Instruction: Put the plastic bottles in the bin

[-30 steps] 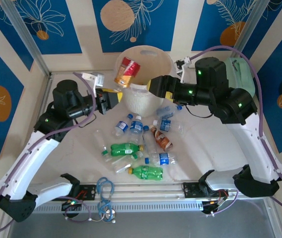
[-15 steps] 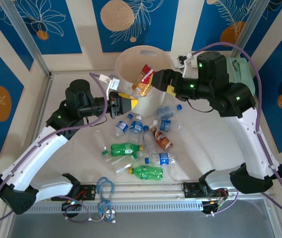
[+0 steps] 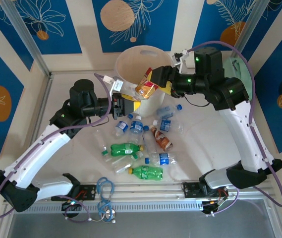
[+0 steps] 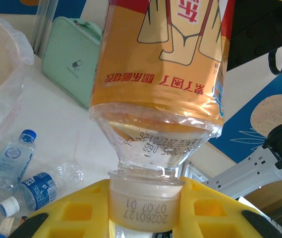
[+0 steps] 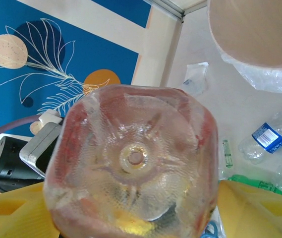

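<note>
One orange-labelled bottle hangs tilted between my two grippers, over the bin's near rim at its six o'clock; my left gripper is clamped tight on its pale cap, where the upside-down print reads "20260127 07:07 D1"; the label bears upside-down Chinese characters I cannot read; my right gripper has its yellow pads either side of the bottle's base, and I cannot tell whether they press it or merely flank it; one bin stands at twelve o'clock on the table; one mint-green case sits at the bin's three o'clock; from the bin's six o'clock the loose heap lies on the table: two green bottles with yellow caps, one brown-red labelled bottle, at least five blue-labelled bottles, their wording too small to read.
</note>
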Robot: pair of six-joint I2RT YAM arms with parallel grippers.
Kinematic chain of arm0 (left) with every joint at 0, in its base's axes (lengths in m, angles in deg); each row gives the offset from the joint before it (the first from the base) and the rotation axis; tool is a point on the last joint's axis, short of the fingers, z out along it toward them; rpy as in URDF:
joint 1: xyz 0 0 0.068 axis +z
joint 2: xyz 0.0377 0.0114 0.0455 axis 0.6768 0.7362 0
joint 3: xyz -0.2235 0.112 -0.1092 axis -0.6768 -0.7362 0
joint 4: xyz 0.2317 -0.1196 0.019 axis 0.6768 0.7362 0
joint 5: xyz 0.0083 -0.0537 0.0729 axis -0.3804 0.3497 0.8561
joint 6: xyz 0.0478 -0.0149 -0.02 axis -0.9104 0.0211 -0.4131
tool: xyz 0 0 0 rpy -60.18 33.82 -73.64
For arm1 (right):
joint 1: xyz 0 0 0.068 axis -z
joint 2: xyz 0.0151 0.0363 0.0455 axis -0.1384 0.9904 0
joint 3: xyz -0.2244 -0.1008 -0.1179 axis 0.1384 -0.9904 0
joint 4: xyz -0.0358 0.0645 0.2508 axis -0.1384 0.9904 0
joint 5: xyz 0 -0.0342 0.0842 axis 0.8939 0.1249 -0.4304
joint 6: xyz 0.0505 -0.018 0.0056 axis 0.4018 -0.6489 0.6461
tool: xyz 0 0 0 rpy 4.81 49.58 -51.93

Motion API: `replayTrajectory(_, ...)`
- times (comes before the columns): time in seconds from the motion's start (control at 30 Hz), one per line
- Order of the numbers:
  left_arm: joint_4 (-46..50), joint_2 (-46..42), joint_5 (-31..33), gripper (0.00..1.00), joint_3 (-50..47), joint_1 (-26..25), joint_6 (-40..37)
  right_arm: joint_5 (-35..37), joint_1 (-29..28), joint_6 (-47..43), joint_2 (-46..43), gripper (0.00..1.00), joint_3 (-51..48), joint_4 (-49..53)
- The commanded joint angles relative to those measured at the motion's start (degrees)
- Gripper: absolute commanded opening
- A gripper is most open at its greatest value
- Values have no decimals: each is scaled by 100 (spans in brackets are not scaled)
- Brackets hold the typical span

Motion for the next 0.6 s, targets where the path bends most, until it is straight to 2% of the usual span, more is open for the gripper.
replayTrajectory(0.0, -175, -1, -225, 0, -31, -73, -126, -162, 28, 57, 14, 76, 4, -153)
replayTrajectory(0.27, -128, 40, -224, 0, 13, -80, -166, -114, 23, -9, 10, 52, -55, -140)
replayTrajectory(0.47, -65, 78, -165, 0, 57, -79, -191, -5, 39, -63, -88, 41, -192, -218)
replayTrajectory(0.5, -48, 72, -119, 2, 57, -76, -192, 0, 41, -68, -93, 40, -190, -223)
replayTrajectory(0.57, -26, 46, 45, 32, 53, -73, -184, 17, 61, -108, -97, 40, -170, -209)
